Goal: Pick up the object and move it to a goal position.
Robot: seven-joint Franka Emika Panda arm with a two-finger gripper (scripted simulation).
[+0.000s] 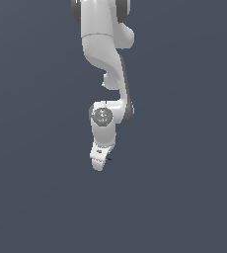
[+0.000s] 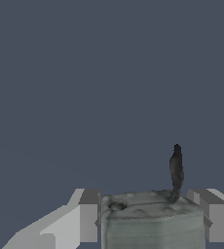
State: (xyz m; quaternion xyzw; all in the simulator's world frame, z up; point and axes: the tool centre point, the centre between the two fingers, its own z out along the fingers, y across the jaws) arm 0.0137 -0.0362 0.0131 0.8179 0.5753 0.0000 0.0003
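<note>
We judge the carrying step to be in hand: the end effector (image 2: 152,221) has closed its two pale fingers (image 2: 88,216) against opposite sides of the object (image 2: 152,219), which fills the gap between them in the wrist view. No goal marker shows in either view, so we cannot say how far the transport has to go. The next move calls for keeping the grip firm while the arm travels to the goal, with no tilt that would let the piece slip.

The object looks blocky, with a mottled grey-beige top face and a greenish-grey front. A thin dark sliver stands up from one far corner. In the exterior view, only a dark speck shows beside the end effector (image 1: 99,160), whose body hides the rest against the plain tabletop (image 1: 184,197).
</note>
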